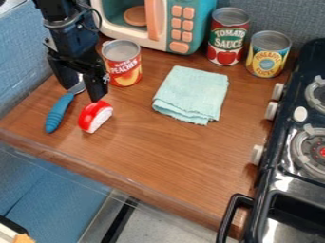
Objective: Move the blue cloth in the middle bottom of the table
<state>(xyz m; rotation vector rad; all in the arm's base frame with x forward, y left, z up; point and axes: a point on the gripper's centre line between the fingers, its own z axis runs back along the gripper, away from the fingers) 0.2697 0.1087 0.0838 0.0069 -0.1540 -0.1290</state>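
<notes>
The black gripper (81,94) hangs over the left part of the table, its two fingers spread apart with no cloth between them. Well to its right lies the light blue cloth (192,94), folded into a flat, slightly slanted rectangle in the upper middle of the wooden table (162,154). Its lower edge shows stacked folds. The gripper and cloth are clearly apart.
A red and white toy piece (95,116) lies just below the gripper's right fingertip, beside a blue-handled utensil (59,113). Behind stand a peach can (122,64), a toy microwave (181,23), a tomato can (228,37) and a pineapple can (268,54). The stove (289,163) borders the right.
</notes>
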